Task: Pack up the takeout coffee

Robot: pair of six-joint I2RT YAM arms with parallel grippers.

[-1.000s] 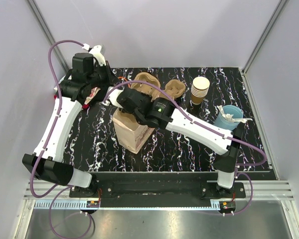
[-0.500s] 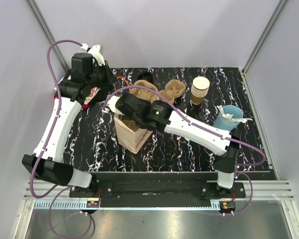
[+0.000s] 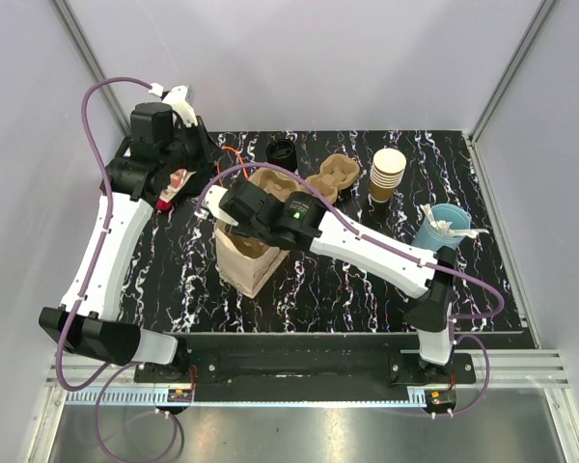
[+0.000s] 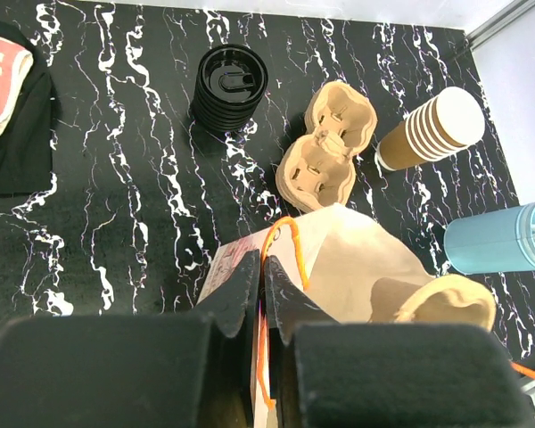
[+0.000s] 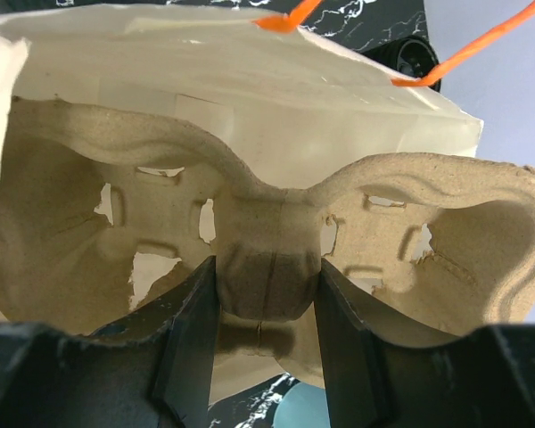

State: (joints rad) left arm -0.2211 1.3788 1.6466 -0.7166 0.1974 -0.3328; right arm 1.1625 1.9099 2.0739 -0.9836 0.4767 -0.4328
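The takeout coffee, a brown cup with a black lid, does not show in any view. My left gripper (image 4: 264, 267) is shut on the rim of a brown paper bag (image 3: 241, 262) by its orange handle (image 4: 281, 236) and holds the bag open. My right gripper (image 5: 267, 267) is shut on the middle ridge of a pulp cup carrier (image 5: 267, 223). The carrier sits partly inside the bag's mouth (image 5: 250, 80). In the top view the carrier (image 3: 270, 183) sticks out above the bag.
A second pulp carrier (image 3: 333, 176) lies behind the bag. A stack of black lids (image 3: 282, 151) stands at the back. A stack of lidless paper cups (image 3: 387, 172) and a light blue cup with stirrers (image 3: 442, 227) are at the right. A red-and-white packet (image 3: 179, 183) lies at the left.
My right gripper has moved down with the carrier, now partly in the bag's mouth. The bag has shifted slightly left. The stack of black lids has come into sight behind it.
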